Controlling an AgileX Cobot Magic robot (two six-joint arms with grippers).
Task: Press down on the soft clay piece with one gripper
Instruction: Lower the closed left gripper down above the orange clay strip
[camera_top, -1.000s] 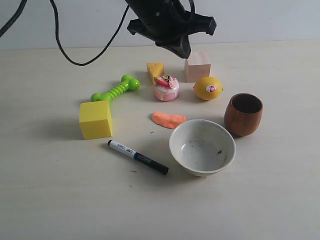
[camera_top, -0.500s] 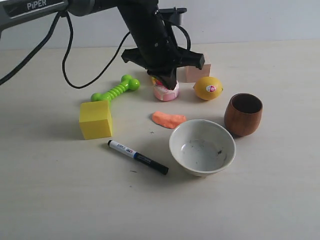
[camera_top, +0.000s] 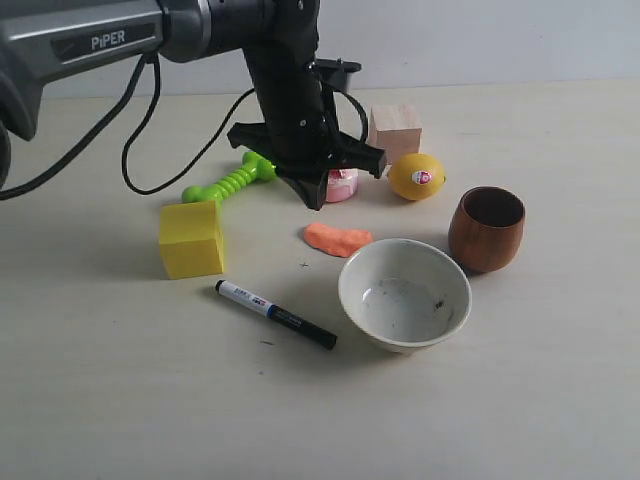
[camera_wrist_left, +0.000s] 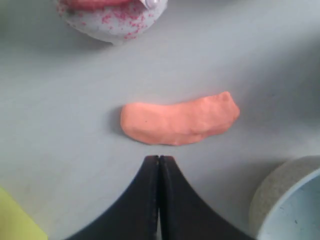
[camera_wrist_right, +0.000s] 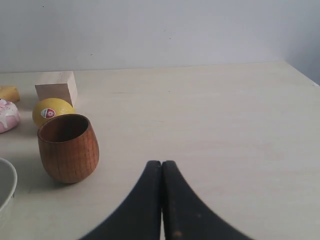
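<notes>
The soft clay piece (camera_top: 338, 239) is a flat orange-salmon blob lying on the table between the pink toy cake (camera_top: 342, 184) and the white bowl (camera_top: 404, 293). In the left wrist view the clay (camera_wrist_left: 179, 120) lies just beyond my left gripper (camera_wrist_left: 159, 159), whose jaws are pressed together and empty. In the exterior view the left gripper (camera_top: 314, 199) hangs tip-down a little above and behind the clay, not touching it. My right gripper (camera_wrist_right: 161, 164) is shut and empty, low over bare table away from the clay, and does not show in the exterior view.
A wooden cup (camera_top: 486, 228), a lemon (camera_top: 416, 176) and a wooden block (camera_top: 394, 131) stand to the right. To the left lie a yellow cube (camera_top: 191, 239), a green bone toy (camera_top: 230, 180) and a marker pen (camera_top: 275, 314). A black cable (camera_top: 160, 150) trails behind.
The left arm has come down and forward over the last second, from high above the wooden block to just behind the clay. The objects have not moved.
</notes>
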